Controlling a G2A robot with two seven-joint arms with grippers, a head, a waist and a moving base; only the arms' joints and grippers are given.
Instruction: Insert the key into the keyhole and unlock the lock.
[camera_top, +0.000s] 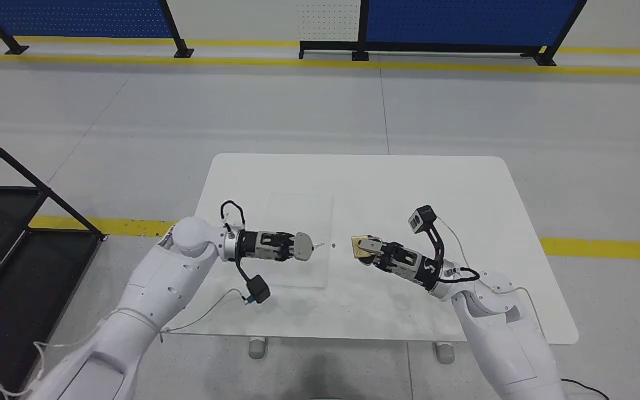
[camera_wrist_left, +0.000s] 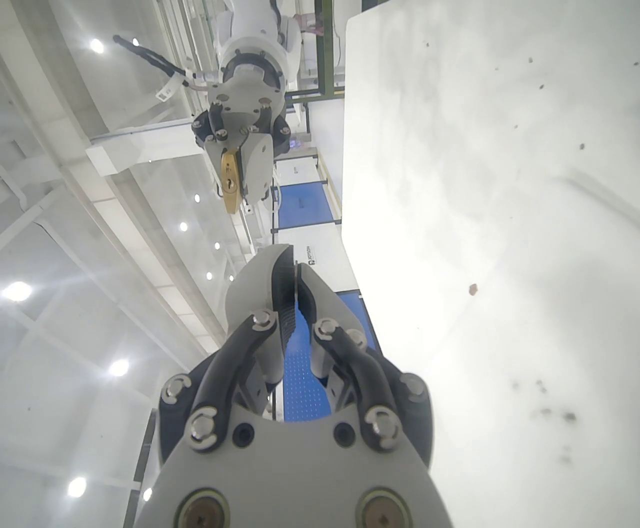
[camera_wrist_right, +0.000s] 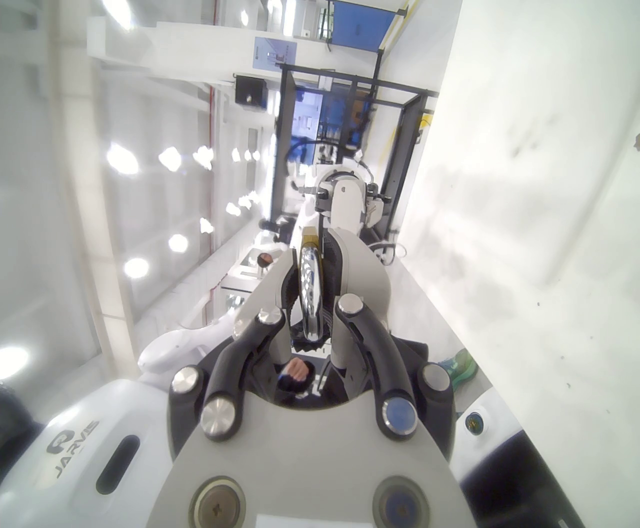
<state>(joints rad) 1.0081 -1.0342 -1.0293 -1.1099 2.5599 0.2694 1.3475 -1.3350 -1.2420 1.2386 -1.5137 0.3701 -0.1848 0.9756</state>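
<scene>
Left arm (camera_top: 190, 248): stretched inward, forearm held level.
Left gripper (camera_top: 303, 246): fingers pressed together on the thin key (camera_top: 316, 244).
Right arm (camera_top: 478, 288): angled inward toward the left arm.
Right gripper (camera_top: 362, 247): clamped on the lock (camera_wrist_left: 230, 180), faced tip to tip with the left gripper, kept slightly apart.

- The padlock (camera_top: 357, 246) sits between the right jaws, held clear above the surface (camera_top: 450, 200).
- Its keyhole (camera_wrist_left: 229, 185) end faces the left jaws.
- The left jaws lie straight opposite, left of the padlock, near it but apart.
</scene>
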